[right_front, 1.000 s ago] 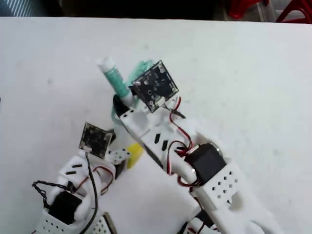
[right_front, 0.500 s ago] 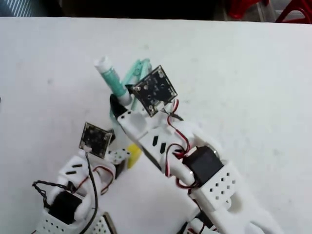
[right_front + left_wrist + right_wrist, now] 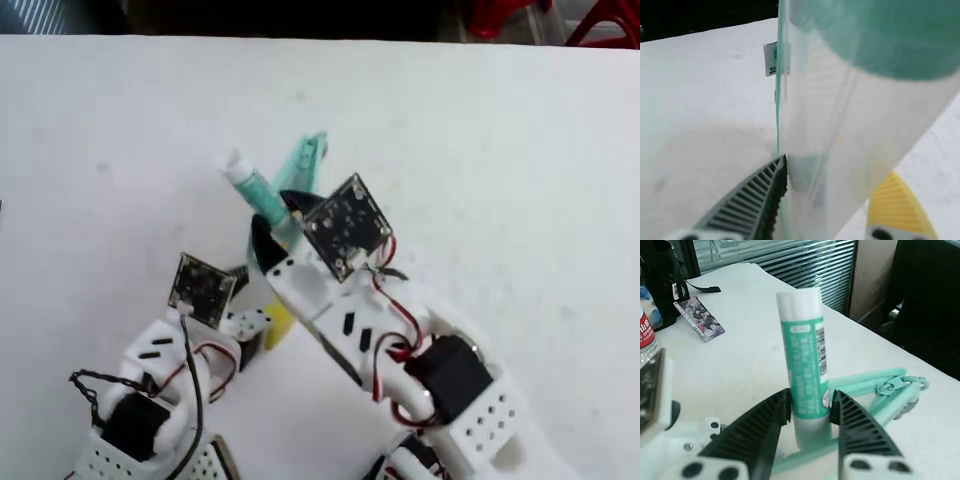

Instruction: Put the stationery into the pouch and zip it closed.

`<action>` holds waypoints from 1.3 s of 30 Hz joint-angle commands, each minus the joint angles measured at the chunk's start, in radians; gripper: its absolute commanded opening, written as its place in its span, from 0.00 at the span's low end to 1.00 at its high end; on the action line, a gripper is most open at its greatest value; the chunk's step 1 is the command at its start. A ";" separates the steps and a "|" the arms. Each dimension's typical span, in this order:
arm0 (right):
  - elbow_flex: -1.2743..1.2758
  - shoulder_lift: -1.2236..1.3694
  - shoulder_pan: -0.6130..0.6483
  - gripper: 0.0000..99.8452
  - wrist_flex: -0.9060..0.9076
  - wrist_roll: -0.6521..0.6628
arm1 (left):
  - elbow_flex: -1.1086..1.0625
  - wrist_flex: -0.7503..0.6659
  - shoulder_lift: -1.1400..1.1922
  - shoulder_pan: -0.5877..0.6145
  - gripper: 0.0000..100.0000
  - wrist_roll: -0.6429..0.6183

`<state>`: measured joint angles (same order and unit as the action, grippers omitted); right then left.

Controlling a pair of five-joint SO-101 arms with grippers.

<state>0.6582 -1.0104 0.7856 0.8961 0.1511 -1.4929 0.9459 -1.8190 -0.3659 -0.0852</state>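
While clamped on the lower end of the teal glue stick (image 3: 804, 360), holds it upright with the white cap uppermost: so much for the right gripper (image 3: 810, 407), narrowed to the tube's width with a black finger pressed to each side. Seen from above, leans that stick toward 11 o'clock over the white tabletop (image 3: 500, 130). Just at 1 o'clock of the stick, the teal zip edge of the pouch (image 3: 306, 165), raised and pointing to 12 o'clock. Close behind the stick in the right wrist view, two teal zip tapes lying apart and the zip pull (image 3: 892, 385) at their far end.

Down at 7 o'clock of the tabletop, pinches the clear film of the pouch with the left gripper (image 3: 837, 170), between a ridged dark finger (image 3: 757, 197) and a yellow finger (image 3: 892, 202). Stands on edge there, with teal tape along one side and a small white tag (image 3: 771, 59) beside it. Through the film, a teal shape too close to identify.

Farther off on the tabletop, a card (image 3: 697, 317), a bottle (image 3: 645, 335) and a black bag (image 3: 660, 270).
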 commanded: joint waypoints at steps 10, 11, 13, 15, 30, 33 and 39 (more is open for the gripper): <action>-0.107 0.127 0.012 0.16 0.108 0.046 | 0.008 -0.020 -0.002 0.004 0.26 0.002; -0.132 0.122 0.012 0.18 0.128 0.044 | 0.008 -0.020 -0.002 0.004 0.26 0.002; -0.175 0.105 0.013 0.18 0.159 0.046 | 0.008 -0.020 -0.002 0.004 0.26 0.002; -0.196 0.081 0.012 0.18 0.183 0.046 | 0.008 -0.023 -0.002 0.004 0.26 0.002; -0.345 0.015 0.008 0.12 0.205 0.106 | 0.006 -0.038 -0.002 0.004 0.22 0.009; -0.437 0.016 0.010 0.01 0.163 0.107 | -0.002 -0.040 -0.002 0.002 0.22 0.009; -0.603 0.168 0.016 0.02 0.013 0.103 | -0.003 -0.040 -0.002 -0.002 0.22 0.009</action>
<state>0.1550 -0.9398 0.7902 0.9759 0.2401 -1.5006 0.9367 -1.8282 -0.3583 -0.0852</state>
